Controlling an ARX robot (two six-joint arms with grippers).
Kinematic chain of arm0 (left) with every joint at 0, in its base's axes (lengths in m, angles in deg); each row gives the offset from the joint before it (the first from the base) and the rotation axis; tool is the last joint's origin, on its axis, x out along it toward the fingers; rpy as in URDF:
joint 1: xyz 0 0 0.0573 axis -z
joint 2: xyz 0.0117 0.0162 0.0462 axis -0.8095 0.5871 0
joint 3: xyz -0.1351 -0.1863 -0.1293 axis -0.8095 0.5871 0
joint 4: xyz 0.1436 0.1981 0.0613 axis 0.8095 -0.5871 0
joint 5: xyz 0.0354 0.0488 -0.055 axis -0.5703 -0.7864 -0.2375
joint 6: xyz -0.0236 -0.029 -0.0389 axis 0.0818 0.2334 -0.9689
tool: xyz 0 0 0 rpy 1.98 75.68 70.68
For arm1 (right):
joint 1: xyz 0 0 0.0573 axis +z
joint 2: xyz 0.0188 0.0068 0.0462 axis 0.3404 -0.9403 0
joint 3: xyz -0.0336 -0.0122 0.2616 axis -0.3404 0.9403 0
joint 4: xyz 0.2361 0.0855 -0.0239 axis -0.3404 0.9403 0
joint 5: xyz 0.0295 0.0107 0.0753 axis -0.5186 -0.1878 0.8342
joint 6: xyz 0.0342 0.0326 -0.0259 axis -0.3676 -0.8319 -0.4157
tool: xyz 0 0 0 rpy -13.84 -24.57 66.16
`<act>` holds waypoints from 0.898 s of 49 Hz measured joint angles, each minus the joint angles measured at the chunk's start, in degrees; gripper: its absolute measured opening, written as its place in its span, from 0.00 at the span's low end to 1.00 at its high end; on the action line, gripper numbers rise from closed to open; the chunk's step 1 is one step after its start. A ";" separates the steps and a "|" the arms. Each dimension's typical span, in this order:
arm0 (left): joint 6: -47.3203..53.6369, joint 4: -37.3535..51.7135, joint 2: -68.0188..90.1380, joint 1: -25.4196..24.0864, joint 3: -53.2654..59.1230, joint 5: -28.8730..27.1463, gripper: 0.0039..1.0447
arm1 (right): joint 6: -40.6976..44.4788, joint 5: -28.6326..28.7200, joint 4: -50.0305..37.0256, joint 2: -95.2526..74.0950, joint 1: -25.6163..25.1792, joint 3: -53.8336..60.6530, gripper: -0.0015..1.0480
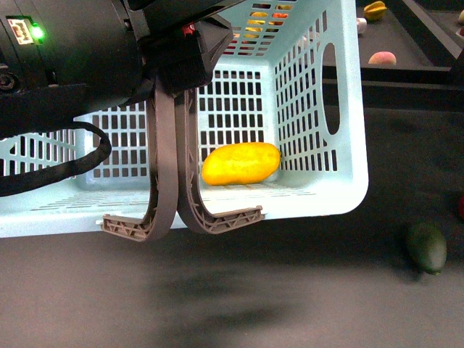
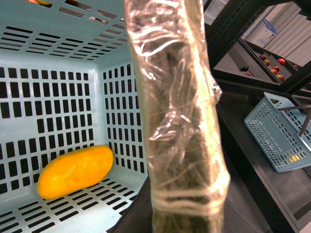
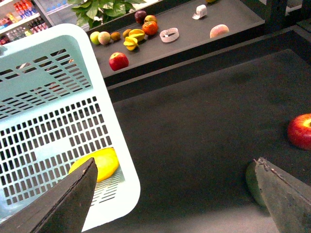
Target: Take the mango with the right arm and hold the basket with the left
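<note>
Between the arms, at the front, grips both grey-brown handles [image 1: 165, 167] of the turquoise basket [image 1: 319, 196] with the left gripper [image 1: 177, 80], jaws closed tight on them where they come together at the top. Holds the basket with its open side toward the front camera, near rim low, handles running up across the opening. Carries the mango [image 1: 241, 163] inside, lying on its side on the slotted lower panel, close to the corner by the wall with the oval hole, touching no gripper. Shows, from the left wrist, a film-wrapped bar [image 2: 177, 121] crossing the view beside the fruit; cannot tell whether finger or handle. Has the right gripper [image 3: 176, 162] spread wide and empty over the dark table [image 3: 204, 111], outside the basket, one finger [image 3: 68, 204] near its rounded corner. Catches a dark green fruit [image 1: 426, 246] on the table right of the basket, near a red apple [image 3: 300, 131], and more fruit on a shelf [image 3: 243, 17] behind.
</note>
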 joint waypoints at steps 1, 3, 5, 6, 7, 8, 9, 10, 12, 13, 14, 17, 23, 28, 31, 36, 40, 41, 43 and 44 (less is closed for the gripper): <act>0.04 0.00 0.00 0.00 0.00 0.00 0.07 | 1.18 -0.04 -1.49 -0.50 -0.02 0.35 0.91; 0.04 0.00 0.00 0.00 0.00 0.00 0.07 | 4.20 0.20 -7.23 -1.77 -0.33 1.88 0.87; 0.00 0.00 0.00 0.00 0.00 0.00 0.07 | 7.13 1.03 -13.03 -2.34 -0.87 3.56 0.82; -0.04 0.00 0.00 0.00 0.00 0.00 0.07 | 9.62 1.60 -16.06 -2.45 -1.36 4.59 0.78; -0.07 0.00 0.00 0.02 0.00 0.02 0.07 | 11.91 2.05 -18.36 -2.29 -1.84 5.40 0.75; -0.07 0.00 0.00 0.02 0.00 0.07 0.07 | 13.62 2.27 -19.28 -1.97 -2.12 5.75 0.73; -0.02 0.00 0.00 0.02 0.00 0.15 0.07 | 15.08 2.73 -20.11 -1.18 -2.69 6.12 0.70; 0.07 0.00 0.00 0.02 0.00 0.13 0.07 | 16.79 3.19 -20.17 -0.15 -3.28 6.29 0.67; 0.00 0.00 0.04 0.02 0.00 0.00 0.07 | 18.75 4.02 -19.74 1.44 -4.13 6.45 0.61; -0.04 0.00 0.04 0.00 0.00 -0.02 0.07 | 19.74 4.52 -19.10 2.56 -4.68 6.58 0.58; -0.07 0.00 0.04 -0.04 0.00 -0.02 0.07 | 20.74 5.03 -18.32 3.63 -5.20 6.69 0.55; 0.09 0.00 0.02 -0.04 0.00 0.00 0.07 | 22.58 6.93 -14.86 7.69 -7.17 7.32 0.41; -0.07 0.00 0.04 -0.04 0.00 0.00 0.07 | 23.93 9.90 -8.79 14.34 -10.16 7.63 0.16; 0.04 0.00 0.04 -0.04 0.00 0.00 0.07 | 24.33 11.72 -4.48 19.10 -12.13 7.63 0.02; -0.02 0.00 0.04 -0.04 0.00 0.02 0.07 | 24.37 14.71 -2.36 21.31 -14.10 7.65 0.02; -0.04 0.00 0.04 -0.04 0.00 0.02 0.07 | 24.41 18.21 0.22 24.06 -18.01 7.65 0.02; -0.02 0.00 0.04 -0.04 0.00 0.02 0.07 | 24.41 18.12 2.01 26.03 -18.97 7.65 0.02; -0.02 0.00 0.04 -0.04 0.00 0.02 0.07 | 24.41 18.25 2.54 26.56 -19.02 7.65 0.02; -0.02 0.00 0.04 -0.04 0.00 -0.02 0.07 | 24.41 18.36 3.28 27.30 -19.04 7.65 0.02; -0.02 0.00 0.04 -0.04 0.00 0.00 0.07 | 24.41 18.49 3.76 27.80 -19.04 7.65 0.02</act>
